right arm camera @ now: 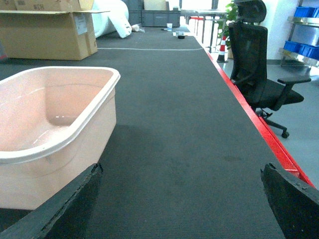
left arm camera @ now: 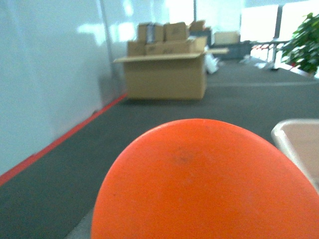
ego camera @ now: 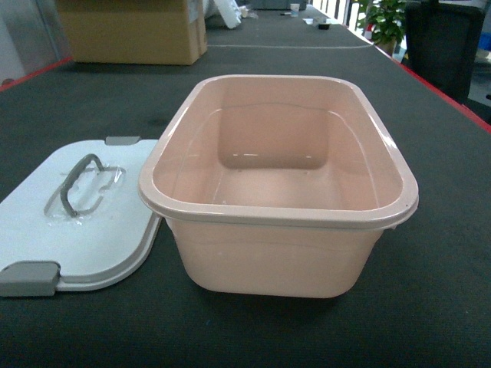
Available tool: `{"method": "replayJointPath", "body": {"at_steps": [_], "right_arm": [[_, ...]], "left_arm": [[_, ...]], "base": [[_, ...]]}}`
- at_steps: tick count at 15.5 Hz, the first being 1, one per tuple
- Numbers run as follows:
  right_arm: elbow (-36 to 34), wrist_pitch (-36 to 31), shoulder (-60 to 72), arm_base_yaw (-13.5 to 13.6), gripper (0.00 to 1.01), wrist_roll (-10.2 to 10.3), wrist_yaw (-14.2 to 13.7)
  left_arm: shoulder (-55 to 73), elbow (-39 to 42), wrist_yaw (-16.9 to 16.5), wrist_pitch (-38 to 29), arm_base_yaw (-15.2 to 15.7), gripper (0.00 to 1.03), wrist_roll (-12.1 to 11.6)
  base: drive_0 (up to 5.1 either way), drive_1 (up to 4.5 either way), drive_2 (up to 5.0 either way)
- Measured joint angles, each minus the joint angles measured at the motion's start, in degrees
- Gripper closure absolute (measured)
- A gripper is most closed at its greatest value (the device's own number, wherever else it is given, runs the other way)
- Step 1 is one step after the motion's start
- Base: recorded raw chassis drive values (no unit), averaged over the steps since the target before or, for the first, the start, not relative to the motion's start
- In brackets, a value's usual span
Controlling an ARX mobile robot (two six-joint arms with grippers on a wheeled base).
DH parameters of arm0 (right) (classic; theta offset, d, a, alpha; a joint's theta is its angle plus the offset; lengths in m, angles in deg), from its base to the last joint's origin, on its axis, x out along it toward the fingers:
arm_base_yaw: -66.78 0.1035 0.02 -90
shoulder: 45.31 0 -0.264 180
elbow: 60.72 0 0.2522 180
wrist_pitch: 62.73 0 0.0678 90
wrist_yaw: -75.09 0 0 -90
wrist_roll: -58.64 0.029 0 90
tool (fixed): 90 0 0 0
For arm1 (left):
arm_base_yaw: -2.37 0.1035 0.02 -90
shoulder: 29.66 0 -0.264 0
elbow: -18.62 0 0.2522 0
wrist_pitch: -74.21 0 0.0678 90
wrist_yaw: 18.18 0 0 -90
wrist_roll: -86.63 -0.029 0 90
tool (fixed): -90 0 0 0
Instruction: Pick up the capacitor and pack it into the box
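Note:
The pale pink box (ego camera: 276, 257) stands open and empty in the middle of the dark mat; no gripper shows in the head view. Its grey-white lid (ego camera: 46, 238) lies flat at its left, handle up. A round orange capacitor (left arm camera: 204, 184) fills the lower part of the left wrist view, right where the jaws sit. It hides the left fingers, and the box's corner (left arm camera: 299, 142) shows to its right. My right gripper (right arm camera: 182, 199) is open with nothing between its black fingers (right arm camera: 65, 211), just right of the box (right arm camera: 60, 149).
A brown cardboard carton (ego camera: 130, 31) stands at the far left of the mat. A red stripe (right arm camera: 249, 114) marks the mat's right edge, with a black office chair (right arm camera: 259, 69) and blue bins (right arm camera: 304, 30) beyond it. A potted plant (ego camera: 383, 19) is at the far right.

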Motion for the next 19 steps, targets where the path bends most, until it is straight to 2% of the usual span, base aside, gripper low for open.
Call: {"method": "replayJointPath", "body": {"at_steps": [1,2,4,6,7,8,9,11,12,13,16,18,19], "right_arm": [[0.00,0.00,0.00,0.00,0.03,0.00,-0.02],[0.00,0.02,0.00,0.00,0.03,0.02,-0.04],[0.00,-0.02,0.00,0.00,0.03,0.02,-0.02],[0.00,0.00,0.00,0.00,0.03,0.02,-0.02],[0.00,0.00,0.00,0.00,0.03,0.00,-0.02],[0.00,0.00,0.00,0.00,0.03,0.00,-0.04],[0.00,0.02,0.00,0.00,0.03,0.00,-0.02],[0.00,-0.02,0.00,0.00,0.03,0.00,-0.02],[0.00,0.00,0.00,0.00,0.03,0.02,-0.02],[0.00,0.00,0.00,0.00,0.03,0.00,-0.02],[0.00,0.00,0.00,0.00,0.03,0.00,-0.02],[0.00,0.00,0.00,0.00,0.03,0.00,-0.02],[0.00,0.00,0.00,0.00,0.03,0.00,-0.02]], "left_arm": [[11.89,-9.75,-1.49,-6.64,-2.64,0.60,-0.11],[19.47,-16.37,-1.73,-7.43,-4.76,0.60,-0.33],[35.58,-28.59,-1.01,-3.98,-10.08,0.60,0.22],[49.72,-39.45,0.15,0.39,-14.32,0.60,2.93],[55.25,-43.58,1.16,0.52,-16.15,0.49,4.81],[56.17,-44.00,1.92,0.61,-17.03,0.35,5.79],[55.28,-43.89,1.92,0.66,-16.81,0.26,6.14],[51.01,-41.97,1.46,1.07,-14.88,0.10,6.34],[47.06,-39.45,0.74,0.85,-12.70,0.03,6.14],[43.50,-36.87,-0.22,0.63,-10.32,0.06,6.03],[34.60,-27.43,-6.25,-1.95,0.66,0.05,4.66],[36.65,-23.37,-9.07,-6.16,6.91,0.05,3.96],[41.75,-22.10,-11.32,-8.63,11.06,0.05,3.83]], "base": [[0.0,0.00,0.0],[0.0,0.00,0.0],[0.0,0.00,0.0],[0.0,0.00,0.0],[0.0,0.00,0.0],[0.0,0.00,0.0],[0.0,0.00,0.0],[0.0,0.00,0.0],[0.0,0.00,0.0],[0.0,0.00,0.0],[0.0,0.00,0.0],[0.0,0.00,0.0],[0.0,0.00,0.0]]}}
